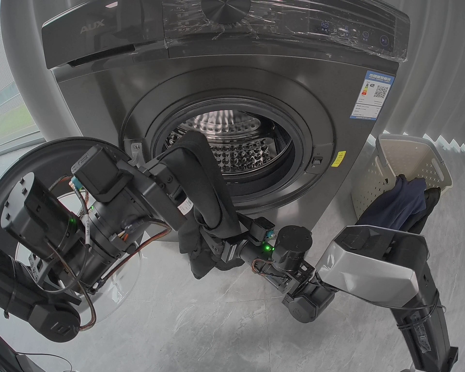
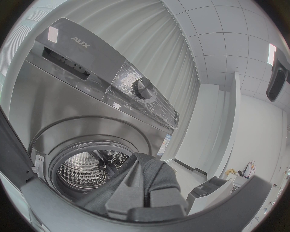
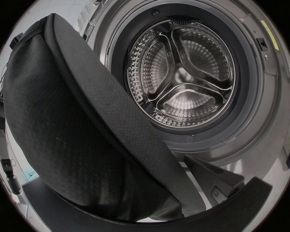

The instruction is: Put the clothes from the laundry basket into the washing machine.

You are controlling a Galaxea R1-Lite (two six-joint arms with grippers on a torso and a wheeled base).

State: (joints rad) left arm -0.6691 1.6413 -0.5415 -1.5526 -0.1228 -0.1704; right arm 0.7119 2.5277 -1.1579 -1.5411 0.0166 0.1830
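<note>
You had the black garment (image 1: 203, 184) held up before the washing machine (image 1: 290, 82), across the lower left of the drum (image 1: 237, 140) mouth and outside it. Its long axis ran steeply, upper end toward the drum, lower end hanging toward the floor. Your left gripper (image 2: 145, 181) was pinched on the upper end. Your right gripper (image 1: 227, 249) sat buried in the lower folds; it was wide open. The door (image 1: 53, 155) stood swung open on the left. The laundry basket (image 1: 387, 160), right of the machine, held dark blue clothes (image 1: 397, 203). A printed label (image 1: 372, 95) and a yellow sticker (image 1: 338, 158) marked the front; clear film (image 1: 290, 19) covered the control panel.
</note>
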